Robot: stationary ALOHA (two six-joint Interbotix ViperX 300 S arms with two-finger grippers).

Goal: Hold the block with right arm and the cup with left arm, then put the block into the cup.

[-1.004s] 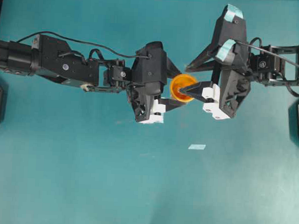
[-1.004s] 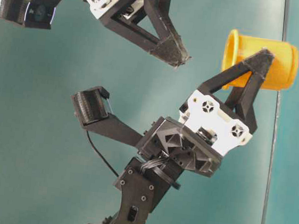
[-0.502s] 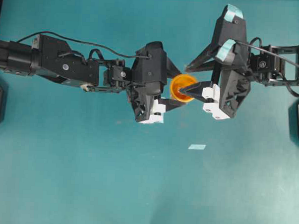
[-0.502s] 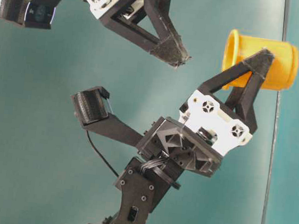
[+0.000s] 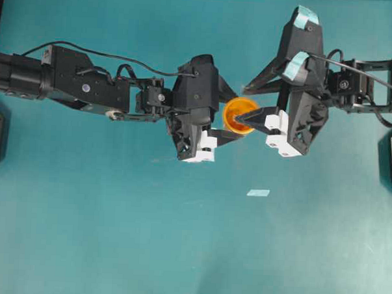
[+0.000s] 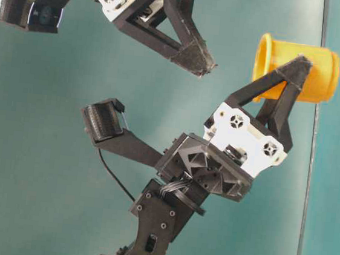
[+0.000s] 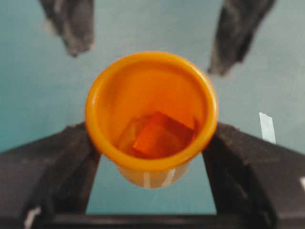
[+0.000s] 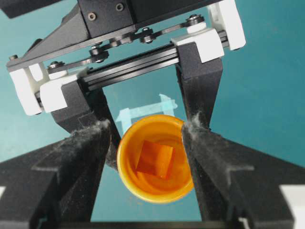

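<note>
Orange block (image 8: 155,159) lay inside cup (image 7: 151,114), cup pinched at wall by left claw (image 7: 151,157), off desk (image 5: 114,234); right claw (image 8: 145,138) spread wide, empty, above rim; cup judged light, thin, slippery: grip mid-wall gently

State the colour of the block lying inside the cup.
Orange, close to the cup's own colour; the block shows best in the right wrist view.
</note>
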